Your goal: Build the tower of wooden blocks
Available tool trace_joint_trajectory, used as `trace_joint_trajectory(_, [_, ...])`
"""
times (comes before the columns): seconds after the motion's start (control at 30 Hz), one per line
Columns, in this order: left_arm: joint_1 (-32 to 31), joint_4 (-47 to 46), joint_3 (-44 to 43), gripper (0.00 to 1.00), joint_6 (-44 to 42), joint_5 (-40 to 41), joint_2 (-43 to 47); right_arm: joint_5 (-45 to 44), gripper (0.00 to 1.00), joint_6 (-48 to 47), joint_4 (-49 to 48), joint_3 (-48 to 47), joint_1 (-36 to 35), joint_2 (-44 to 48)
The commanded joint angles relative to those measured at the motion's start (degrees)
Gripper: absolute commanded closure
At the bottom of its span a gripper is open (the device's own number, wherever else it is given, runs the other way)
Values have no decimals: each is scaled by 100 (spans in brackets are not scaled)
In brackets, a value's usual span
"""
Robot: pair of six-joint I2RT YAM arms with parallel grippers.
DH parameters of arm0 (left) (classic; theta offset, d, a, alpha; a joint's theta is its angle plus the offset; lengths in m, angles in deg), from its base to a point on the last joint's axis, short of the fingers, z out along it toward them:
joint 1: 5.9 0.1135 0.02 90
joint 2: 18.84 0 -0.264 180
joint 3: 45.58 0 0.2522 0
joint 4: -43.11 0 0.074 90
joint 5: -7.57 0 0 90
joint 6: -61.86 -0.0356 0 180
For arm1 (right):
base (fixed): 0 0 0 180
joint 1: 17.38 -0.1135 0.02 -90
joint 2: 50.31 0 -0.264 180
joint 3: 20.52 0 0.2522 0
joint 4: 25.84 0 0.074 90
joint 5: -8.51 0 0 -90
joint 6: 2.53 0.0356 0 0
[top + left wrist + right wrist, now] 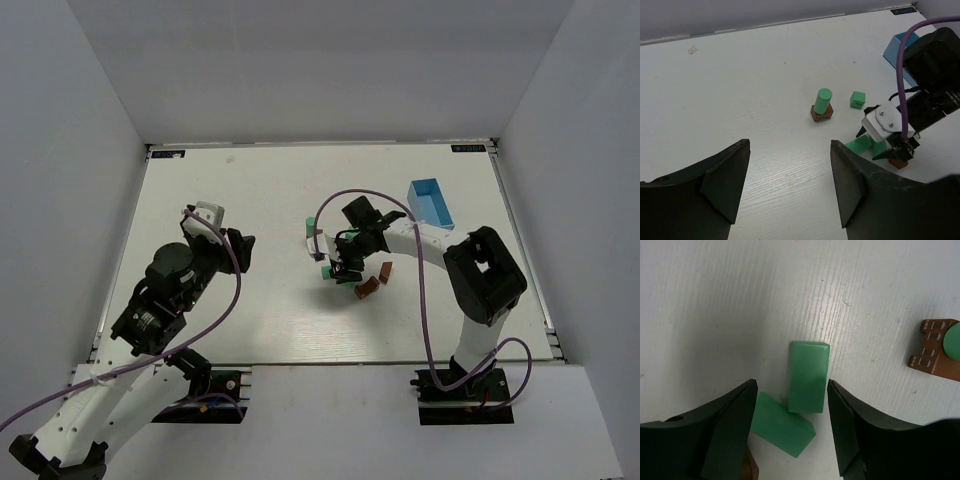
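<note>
Your left arm (165, 290) and right arm (485, 275): black joints, white links, looping purple cables (899, 85); the left hand (790, 144) and right hand (792, 382) bear black wedge fingers (720, 195).

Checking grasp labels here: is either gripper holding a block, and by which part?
Nothing is held. The right gripper stands open astride a green rectangular block lying flat; the left gripper is open and empty.

Bright even overhead light, soft faint shadows, right claw (791, 395) dark, slightly blurred up close
</note>
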Motion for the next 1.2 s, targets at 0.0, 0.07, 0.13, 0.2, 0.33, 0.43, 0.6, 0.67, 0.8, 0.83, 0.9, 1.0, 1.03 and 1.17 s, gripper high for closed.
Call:
trace_joint_trajectory(0.0, [32,-7,13,25,16,-113,14,-61,36,212,-347,-162,7,-128])
trace_joint_trajectory(0.07, [32,-7,13,25,16,-113,66,-157,36,308,-436,-214,-10,-233])
trace_joint_trajectory(0.13, [32,-7,13,25,16,-113,67,-201,37,344,-463,-293,-19,-295])
trace_joint_trajectory(0.2, [32,-7,13,25,16,-113,67,-281,37,370,-463,-346,-19,-410])
trace_joint_trajectory(0.33, [32,46,13,25,16,-60,67,-351,40,397,-524,-346,16,-506])
trace_joint_trajectory(0.43, [32,46,13,25,16,-8,119,-369,48,362,-454,-373,-2,-577])
trace_joint_trajectory(0.6, [32,46,13,25,16,45,119,-351,70,274,-340,-399,7,-577])
trace_joint_trajectory(0.67, [32,46,13,25,16,45,119,-325,86,247,-182,-443,-2,-507])
trace_joint_trajectory(0.8, [32,46,13,25,16,45,119,-290,100,299,117,-609,-19,-209])
trace_joint_trajectory(0.83, [32,46,13,25,16,45,172,-272,100,378,144,-636,-19,-156])
trace_joint_trajectory(0.9, [32,46,-40,25,16,45,172,-298,100,536,223,-750,-19,38])
trace_joint_trajectory(1.0, [32,46,-40,25,16,98,224,-517,100,791,284,-970,-19,152])
trace_joint_trajectory(1.03, [32,46,-40,25,16,98,225,-614,100,940,328,-1049,-28,153])
trace_joint_trajectory(1.17, [32,99,-40,25,16,212,278,-843,100,1222,399,-1541,-19,179])
